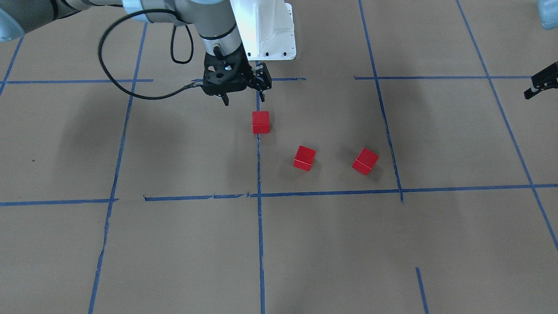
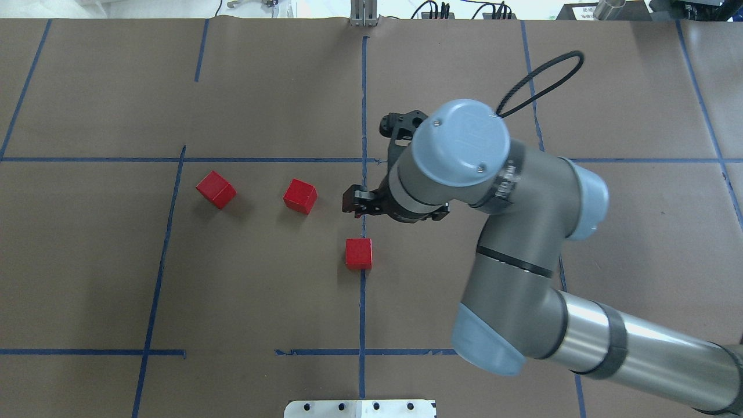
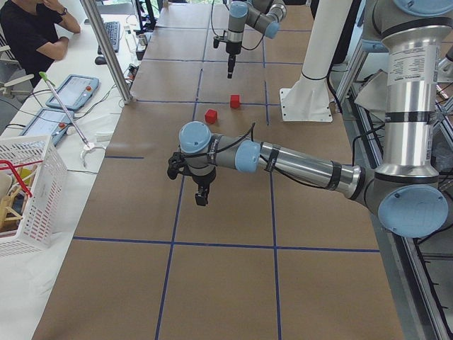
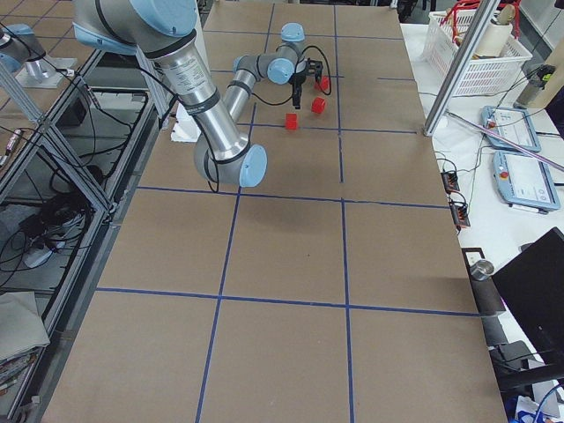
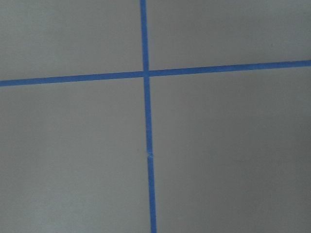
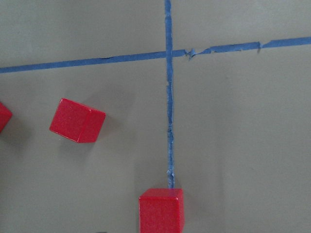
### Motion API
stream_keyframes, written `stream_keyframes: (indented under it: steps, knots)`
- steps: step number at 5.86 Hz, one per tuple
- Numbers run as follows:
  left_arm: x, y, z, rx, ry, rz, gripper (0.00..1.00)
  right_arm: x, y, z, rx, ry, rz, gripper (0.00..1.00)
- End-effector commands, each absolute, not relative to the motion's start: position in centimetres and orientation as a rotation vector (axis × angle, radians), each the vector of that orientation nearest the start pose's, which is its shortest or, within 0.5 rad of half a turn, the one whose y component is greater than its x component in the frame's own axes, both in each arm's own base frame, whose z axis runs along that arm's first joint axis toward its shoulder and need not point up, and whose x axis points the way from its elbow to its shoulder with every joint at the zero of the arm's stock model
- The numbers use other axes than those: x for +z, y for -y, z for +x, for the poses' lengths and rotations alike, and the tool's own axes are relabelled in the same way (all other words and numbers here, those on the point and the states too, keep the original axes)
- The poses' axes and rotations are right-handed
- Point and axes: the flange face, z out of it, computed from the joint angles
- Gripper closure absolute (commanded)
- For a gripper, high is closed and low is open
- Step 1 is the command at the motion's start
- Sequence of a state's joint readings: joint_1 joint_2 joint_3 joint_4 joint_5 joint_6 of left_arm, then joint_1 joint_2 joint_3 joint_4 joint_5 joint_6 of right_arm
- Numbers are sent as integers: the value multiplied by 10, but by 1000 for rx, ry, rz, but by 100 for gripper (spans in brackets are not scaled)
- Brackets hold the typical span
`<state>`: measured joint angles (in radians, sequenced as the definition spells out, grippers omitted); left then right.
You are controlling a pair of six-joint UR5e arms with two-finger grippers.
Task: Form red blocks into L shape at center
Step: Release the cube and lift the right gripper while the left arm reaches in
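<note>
Three red blocks lie apart on the brown paper: one on the centre tape line (image 1: 260, 122) (image 2: 359, 253), one in the middle (image 1: 304, 158) (image 2: 300, 196), and one furthest toward my left side (image 1: 365, 161) (image 2: 216, 189). My right gripper (image 1: 244, 97) hangs open and empty well above the table, close to the centre-line block on the robot's side. The right wrist view shows that block at the bottom edge (image 6: 162, 211) and the middle block (image 6: 77, 120). My left gripper (image 1: 529, 89) is far off at the table's side, fingers apart, holding nothing, over bare paper.
Blue tape lines (image 1: 259, 196) divide the paper into squares. The white robot base (image 1: 266, 30) stands behind the blocks. A black cable (image 1: 104, 56) loops off the right wrist. A white basket (image 3: 25, 191), tablets and an operator are beyond the table's far side.
</note>
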<state>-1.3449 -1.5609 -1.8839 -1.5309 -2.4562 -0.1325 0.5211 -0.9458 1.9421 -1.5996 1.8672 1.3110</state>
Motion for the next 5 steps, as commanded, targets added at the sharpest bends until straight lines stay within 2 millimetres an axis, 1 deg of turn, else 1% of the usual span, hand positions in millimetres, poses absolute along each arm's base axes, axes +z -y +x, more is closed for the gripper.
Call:
stream_keyframes:
  steps: [1, 2, 3, 4, 5]
  knots:
    - [390, 507, 200, 371, -993, 128, 0, 182, 370, -404, 110, 1001, 118, 0]
    - [343, 497, 275, 511, -995, 162, 0, 195, 379, -392, 114, 994, 86, 0]
    - [312, 489, 329, 566, -875, 272, 0, 194, 382, -379, 119, 1010, 72, 0]
    - [314, 469, 385, 625, -781, 309, 0, 195, 384, -376, 122, 1011, 69, 0]
    - [298, 496, 417, 617, -752, 324, 0, 198, 391, -369, 138, 1005, 76, 0]
